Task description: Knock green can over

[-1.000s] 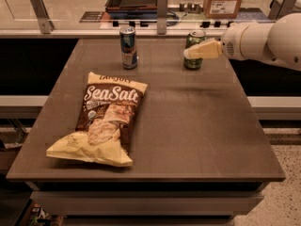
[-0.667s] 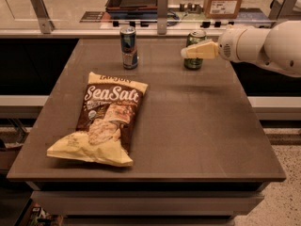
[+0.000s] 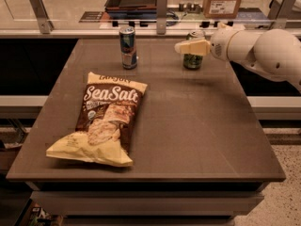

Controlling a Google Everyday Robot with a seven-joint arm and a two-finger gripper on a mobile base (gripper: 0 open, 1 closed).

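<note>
Leftward since a second ago, the gripper (image 3: 179, 47) has slid further across the upper front of the green can (image 3: 193, 61), its pale fingers wide open but looking like one wedge edge-on. That can stands upright at the surface's (image 3: 197, 126) far edge, right of the slim blue-and-silver can (image 3: 127, 47). A Sea Salt chip bag (image 3: 106, 119) lies nearer left.

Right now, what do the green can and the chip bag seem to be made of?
The green can looks like metal, painted olive, silver on top. The chip bag looks like printed plastic film, glossy and creased; maybe foil-lined. The gripper hangs across the can's upper half.
</note>
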